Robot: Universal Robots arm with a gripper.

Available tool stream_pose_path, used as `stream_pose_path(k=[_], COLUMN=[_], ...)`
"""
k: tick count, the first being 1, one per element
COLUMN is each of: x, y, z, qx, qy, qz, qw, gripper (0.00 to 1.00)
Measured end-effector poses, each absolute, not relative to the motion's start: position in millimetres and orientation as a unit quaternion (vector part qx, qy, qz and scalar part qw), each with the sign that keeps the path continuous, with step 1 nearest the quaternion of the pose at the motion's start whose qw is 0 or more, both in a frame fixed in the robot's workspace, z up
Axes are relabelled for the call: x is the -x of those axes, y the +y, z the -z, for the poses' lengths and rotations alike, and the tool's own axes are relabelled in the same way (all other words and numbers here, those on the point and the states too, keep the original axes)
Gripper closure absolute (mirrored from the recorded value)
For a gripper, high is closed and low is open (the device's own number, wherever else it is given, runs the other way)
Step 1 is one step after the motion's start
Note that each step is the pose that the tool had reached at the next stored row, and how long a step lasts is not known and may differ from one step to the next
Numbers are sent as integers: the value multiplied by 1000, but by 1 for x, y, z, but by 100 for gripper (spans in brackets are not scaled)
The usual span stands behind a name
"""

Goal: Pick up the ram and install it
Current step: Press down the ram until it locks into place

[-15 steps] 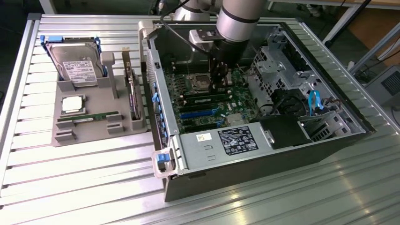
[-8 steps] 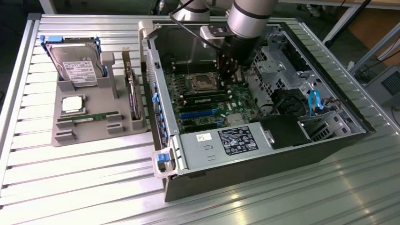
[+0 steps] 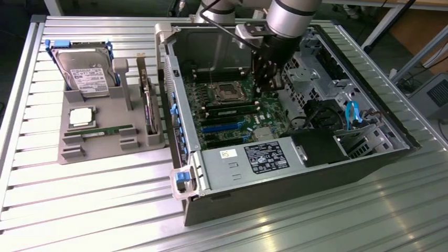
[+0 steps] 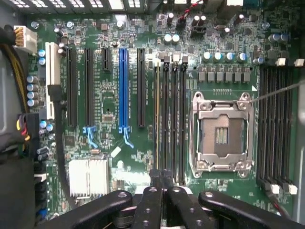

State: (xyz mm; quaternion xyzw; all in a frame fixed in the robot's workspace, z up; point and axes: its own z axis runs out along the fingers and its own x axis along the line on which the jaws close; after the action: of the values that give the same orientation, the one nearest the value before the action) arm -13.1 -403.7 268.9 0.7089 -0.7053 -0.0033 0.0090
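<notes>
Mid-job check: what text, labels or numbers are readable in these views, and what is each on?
No text reads legibly.
hard drive: white label, print too small.
power supply: black label and small white sticker, print blurred.
ram in the grey tray: white strip, unreadable.
motherboard: white silkscreen markings, too small.

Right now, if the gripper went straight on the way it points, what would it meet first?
Probably the motherboard. The shut gripper points down into the open case, over the memory slots beside the empty processor socket. Depth is unclear, so the exact slot is uncertain.
</notes>
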Motion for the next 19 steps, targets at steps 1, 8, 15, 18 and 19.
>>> stream_pose_path(k=[1, 8, 15, 18, 19], x=[11, -2, -7, -7, -7], y=[-404, -404, -403, -403, -403], z=[-272, -299, -317, -317, -317], qx=[-709, -709, -709, -709, -709], qy=[-705, -705, -705, -705, -705], qz=[3, 4, 4, 4, 4], qw=[9, 9, 9, 9, 9], gripper=[90, 90, 90, 90, 90])
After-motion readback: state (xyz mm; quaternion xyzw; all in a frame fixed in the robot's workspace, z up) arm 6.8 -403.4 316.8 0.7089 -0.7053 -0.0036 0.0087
